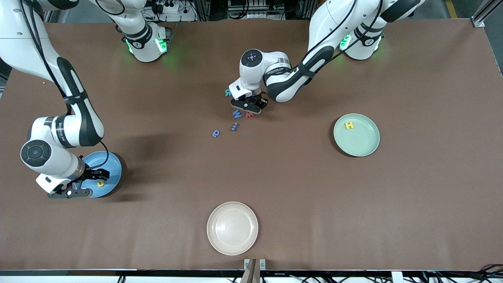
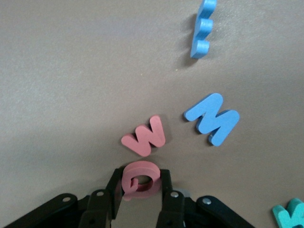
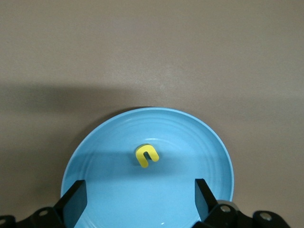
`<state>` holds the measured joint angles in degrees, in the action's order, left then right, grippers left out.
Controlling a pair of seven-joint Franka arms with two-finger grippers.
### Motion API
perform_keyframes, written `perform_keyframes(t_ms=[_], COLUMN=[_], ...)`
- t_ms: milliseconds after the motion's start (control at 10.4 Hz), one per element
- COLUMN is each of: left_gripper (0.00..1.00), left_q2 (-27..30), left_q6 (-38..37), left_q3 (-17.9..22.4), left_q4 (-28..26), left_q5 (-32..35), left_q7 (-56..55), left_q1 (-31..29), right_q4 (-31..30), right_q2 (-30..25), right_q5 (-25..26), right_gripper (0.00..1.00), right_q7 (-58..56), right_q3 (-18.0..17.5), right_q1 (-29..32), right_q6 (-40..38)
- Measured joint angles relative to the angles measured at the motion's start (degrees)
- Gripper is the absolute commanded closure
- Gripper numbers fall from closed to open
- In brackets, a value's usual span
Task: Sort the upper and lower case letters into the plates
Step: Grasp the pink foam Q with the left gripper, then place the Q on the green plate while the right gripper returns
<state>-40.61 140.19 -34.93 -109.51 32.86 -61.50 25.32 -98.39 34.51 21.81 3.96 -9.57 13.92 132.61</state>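
My left gripper [image 1: 250,105] is low over the cluster of letters at the table's middle and is shut on a red Q [image 2: 140,177]. Beside it lie a red W [image 2: 144,137], a blue W [image 2: 212,118], a blue letter on edge [image 2: 203,28] and a teal letter [image 2: 290,213]. Another blue letter [image 1: 215,133] lies nearer the front camera. My right gripper [image 3: 141,192] is open and empty over the sky blue plate [image 1: 112,162], which holds a yellow u [image 3: 147,156]. The mint green plate [image 1: 363,143] holds a yellow H [image 1: 349,125].
A cream-white plate [image 1: 232,228] sits near the table's front edge, nearer the front camera than the letter cluster. The brown table [image 1: 298,188] lies bare between the plates. Both arm bases stand along the edge farthest from the front camera.
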Motion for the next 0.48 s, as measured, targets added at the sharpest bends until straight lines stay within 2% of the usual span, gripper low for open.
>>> perform_keyframes(t_ms=[192, 288, 480], left_gripper=[0.68, 0.68, 0.67], left_q2=[0.74, 1.04, 1.56], left_q6=[-3.66, -6.31, -13.05], left_q3=[-1.62, -4.35, -11.82], left_q4=[0.28, 0.32, 0.31], left_q5=[-0.69, -0.69, -0.71], left_q7=[0.33, 2.2, 11.15], left_q1=[-2.2, -5.88, -17.32], right_q4=[0.0, 0.02, 0.29], right_q2=[0.0, 0.0, -0.01], right_q5=[-1.01, -1.98, -4.41], right_gripper=[0.0, 0.0, 0.0], right_q7=[2.33, 4.71, 12.38], right_q3=[-0.55, -0.67, -0.89], right_q1=[-1.08, -2.41, -7.03], right_q6=[-0.05, -0.9, -3.45])
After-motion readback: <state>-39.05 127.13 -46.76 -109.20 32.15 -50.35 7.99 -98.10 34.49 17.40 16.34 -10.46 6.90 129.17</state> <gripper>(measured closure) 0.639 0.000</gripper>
